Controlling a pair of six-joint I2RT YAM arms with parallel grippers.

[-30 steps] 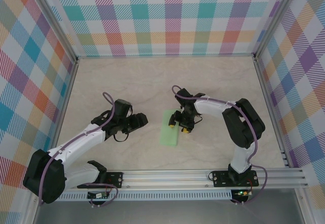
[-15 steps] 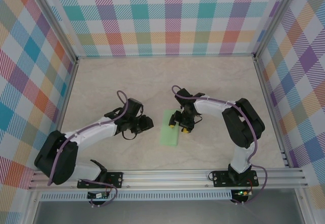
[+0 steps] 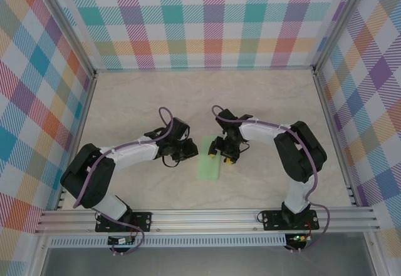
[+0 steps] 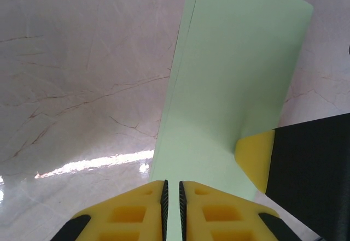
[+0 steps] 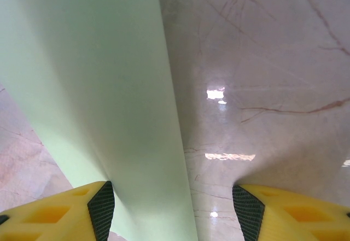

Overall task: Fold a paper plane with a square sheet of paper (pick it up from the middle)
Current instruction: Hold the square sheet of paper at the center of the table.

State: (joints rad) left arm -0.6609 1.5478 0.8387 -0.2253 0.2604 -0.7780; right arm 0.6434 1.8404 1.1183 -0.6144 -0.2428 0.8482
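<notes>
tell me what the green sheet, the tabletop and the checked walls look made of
Green sheet: thin matte paper; it curls and shows a layered folded edge. Tabletop: marble-patterned, glossy, mirroring lights; stone or laminate, unclear. Checked walls: flat printed plaid, possibly fabric or board, in metal-looking framing.

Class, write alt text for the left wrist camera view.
Folded pale green paper lies on a marbled table. The left gripper's yellow fingers, almost together, are above the paper at the bottom; the right gripper's yellow-and-black fingertip overlaps its right side.
</notes>
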